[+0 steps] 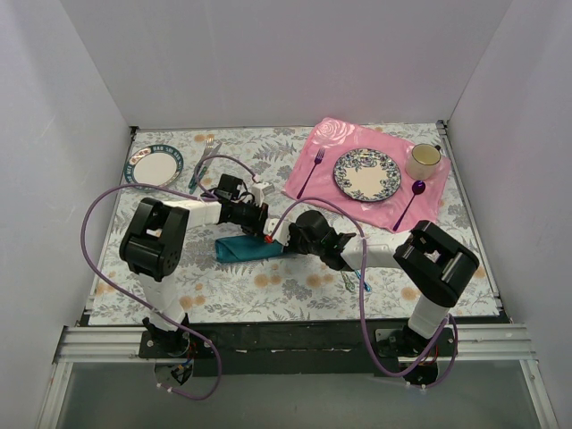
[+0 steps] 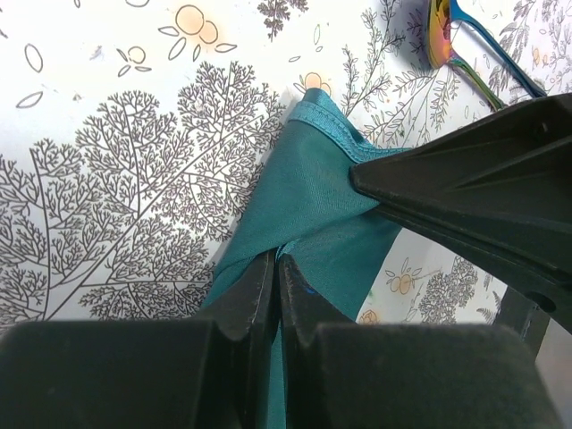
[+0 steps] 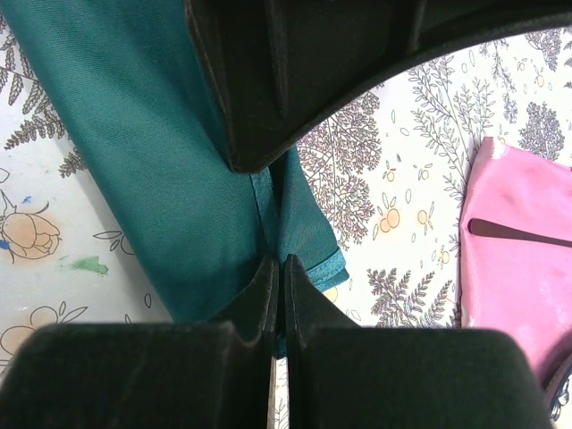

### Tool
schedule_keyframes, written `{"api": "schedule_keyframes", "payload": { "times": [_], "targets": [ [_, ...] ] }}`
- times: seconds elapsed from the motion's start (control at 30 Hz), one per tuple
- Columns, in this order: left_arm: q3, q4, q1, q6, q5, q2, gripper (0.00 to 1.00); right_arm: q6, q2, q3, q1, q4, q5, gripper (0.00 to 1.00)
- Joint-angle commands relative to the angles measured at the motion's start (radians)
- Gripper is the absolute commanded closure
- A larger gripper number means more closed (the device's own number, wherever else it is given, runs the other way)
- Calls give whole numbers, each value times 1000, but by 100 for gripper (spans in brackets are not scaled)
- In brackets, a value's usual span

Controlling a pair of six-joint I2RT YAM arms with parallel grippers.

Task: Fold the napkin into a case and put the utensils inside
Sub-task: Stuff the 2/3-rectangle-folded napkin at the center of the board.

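My left gripper is pinched closed on a fold of the napkin, a smooth teal weave with a stitched hem. My right gripper is clamped on its hemmed edge. The cloth lies as a narrow strip on the leaf-printed table. The left wrist view shows the iridescent utensils beyond, and the right wrist view instead shows the glossy pink placemat.

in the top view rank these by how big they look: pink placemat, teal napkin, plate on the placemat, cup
1. pink placemat, clearly largest
2. plate
3. teal napkin: folded and partly hidden, so its place against the plate is unsure
4. cup, smallest
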Motion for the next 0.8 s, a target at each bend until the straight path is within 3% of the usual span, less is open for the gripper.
{"api": "schedule_keyframes", "payload": {
  "times": [0.0,0.2,0.43,0.57,0.77],
  "targets": [
    [-35,34,52,-12,-58,-76,100,13,-11,-9,-10,-47,41,99],
    [-40,63,72,-73,-70,-73,100,13,-20,-9,-10,-61,38,99],
    [23,-9,73,-76,-107,21,100,23,-19,10,-8,-82,33,99],
    [31,-29,73,-59,-97,47,100,34,-23,33,-8,-102,25,77],
    [38,-58,73,-22,-73,65,100,34,-63,50,-11,-113,45,55]
  ]
}}
